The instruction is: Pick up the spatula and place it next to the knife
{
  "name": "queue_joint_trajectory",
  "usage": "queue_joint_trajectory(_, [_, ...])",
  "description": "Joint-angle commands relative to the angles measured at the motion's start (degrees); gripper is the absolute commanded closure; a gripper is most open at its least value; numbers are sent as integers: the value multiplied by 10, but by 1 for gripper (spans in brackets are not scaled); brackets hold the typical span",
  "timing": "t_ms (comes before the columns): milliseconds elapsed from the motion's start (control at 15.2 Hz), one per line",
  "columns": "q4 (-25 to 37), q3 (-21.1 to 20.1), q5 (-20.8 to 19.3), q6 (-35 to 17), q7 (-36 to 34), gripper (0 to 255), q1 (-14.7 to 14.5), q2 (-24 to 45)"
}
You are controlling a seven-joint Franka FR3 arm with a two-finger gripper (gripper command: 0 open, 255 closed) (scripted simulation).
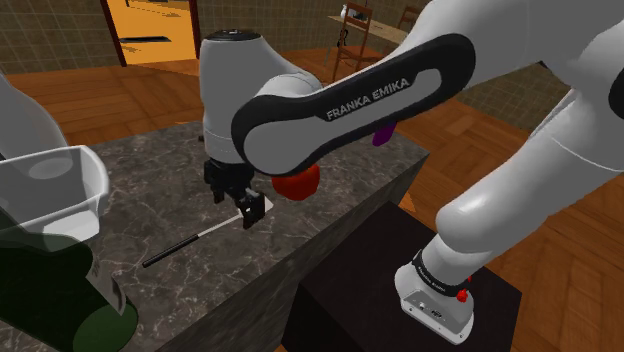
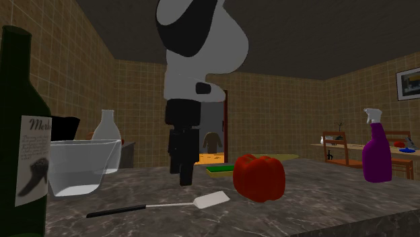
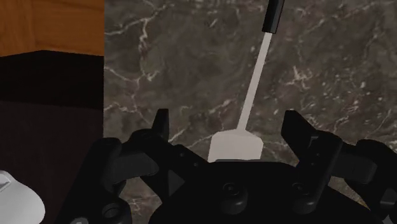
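Shoulder view: we see the white arm reach over a dark, white-veined marble desk [image 1: 150, 180], its black tool [image 1: 235, 205] hanging just above the blade end of the spatula [image 1: 200, 237]. The spatula lies flat on the stone near the desk's front edge, a thin black handle joined to a slim pale shank that widens into a flat, pale, squared blade. From the wrist view we find the tool [image 3: 228, 124] open, its two fingers [image 3: 161, 124] standing apart on either side of the blade of the spatula [image 3: 251, 95] and touching neither the blade nor the veined desk [image 3: 178, 57]. Just beside the tool, on the shoulder view's right, sits a glossy, lobed red pepper [image 1: 297, 182]. In the second exterior view, the spatula [image 2: 155, 206] stretches across the polished desk [image 2: 323, 209] below the tool [image 2: 185, 180], its blade near the red pepper [image 2: 259, 178]. At that view's left, a clear measuring jug [image 2: 77, 165] stands by a dark green labelled bottle [image 2: 20, 134]; a purple spray bottle [image 2: 377, 148] stands well apart at its right.
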State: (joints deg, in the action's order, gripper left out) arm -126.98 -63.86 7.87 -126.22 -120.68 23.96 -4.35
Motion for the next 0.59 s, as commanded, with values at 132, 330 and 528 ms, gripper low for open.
queue_joint_trajectory(132, [70,2,-186,-16,-214,0,-27,168])
queue_joint_trajectory(330, [63,25,-205,-34,-226,0,-51,185])
queue_joint_trajectory(528, [56,41,-229,-52,-243,0,-67,205])
